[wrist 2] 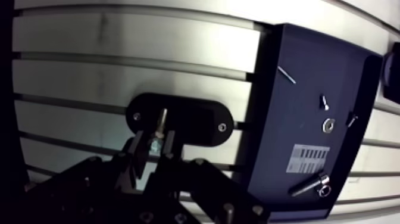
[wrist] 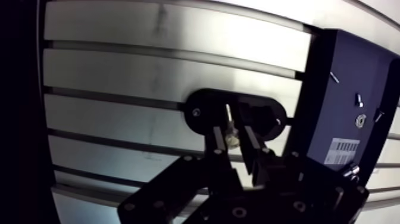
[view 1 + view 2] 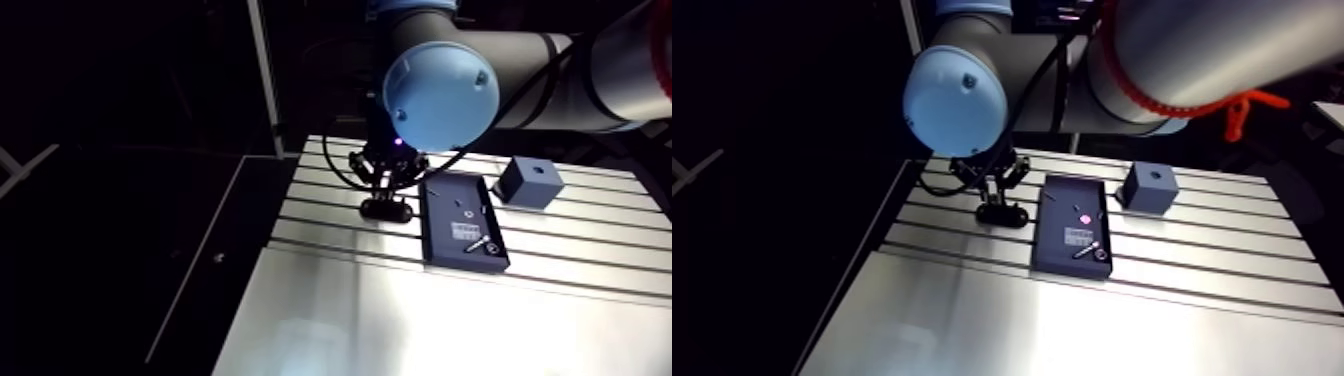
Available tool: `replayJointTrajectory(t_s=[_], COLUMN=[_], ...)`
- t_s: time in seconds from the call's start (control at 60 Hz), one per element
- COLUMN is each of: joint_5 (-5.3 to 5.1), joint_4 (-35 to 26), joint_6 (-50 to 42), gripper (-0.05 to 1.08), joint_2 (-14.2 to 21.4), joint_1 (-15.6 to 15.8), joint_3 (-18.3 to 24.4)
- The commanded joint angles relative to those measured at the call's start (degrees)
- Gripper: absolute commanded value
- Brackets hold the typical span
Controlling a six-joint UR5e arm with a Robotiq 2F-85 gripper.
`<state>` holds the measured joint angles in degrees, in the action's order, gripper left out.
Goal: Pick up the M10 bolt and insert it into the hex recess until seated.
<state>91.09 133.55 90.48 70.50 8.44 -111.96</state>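
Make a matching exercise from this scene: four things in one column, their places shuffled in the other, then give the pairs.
Things:
1. bolt
2. oval black plate
3. dark tray
4. block with a hole on top

Places:
a. on the tray's far side from the plate
b. held in the gripper
c. on the slotted table, right under the gripper
d. beside the plate, with small loose hardware and a label in it

Pairs: 1-b, 2-c, 3-d, 4-a

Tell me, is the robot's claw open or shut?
Shut on the bolt: the gripper pinches it between its two fingers, above the black oval plate.
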Motion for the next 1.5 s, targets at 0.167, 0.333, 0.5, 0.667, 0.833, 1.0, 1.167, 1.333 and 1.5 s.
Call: replayJointTrajectory(t_s=[0.167, 0.333, 0.5, 0.667, 0.833, 1.0, 1.167, 1.333, 1.5], joint_5=[-0.24, -0.02, 1.82, 1.87, 1.70, 1.55, 1.68, 2.02, 2.69], joint_4=[-1.02, -3.14, -8.60, -18.41, -27.76, -33.00, -37.37, -42.42, -43.40], joint_6=[0.09, 0.32, 6.81, 16.86, 25.81, 33.47, 40.67, 47.39, 48.51], gripper=[0.75, 0.76, 0.78, 0.79, 0.79, 0.80, 0.80, 0.80, 0.80], joint_2=[3.23, 4.73, 6.50, 6.87, 6.81, 4.03, 1.33, -0.69, -1.79], joint_1=[-0.08, -0.34, -1.42, -7.02, -14.44, -18.69, -20.90, -24.13, -24.35], joint_3=[1.48, 3.38, 7.57, 14.35, 22.21, 27.67, 31.62, 35.01, 36.93])
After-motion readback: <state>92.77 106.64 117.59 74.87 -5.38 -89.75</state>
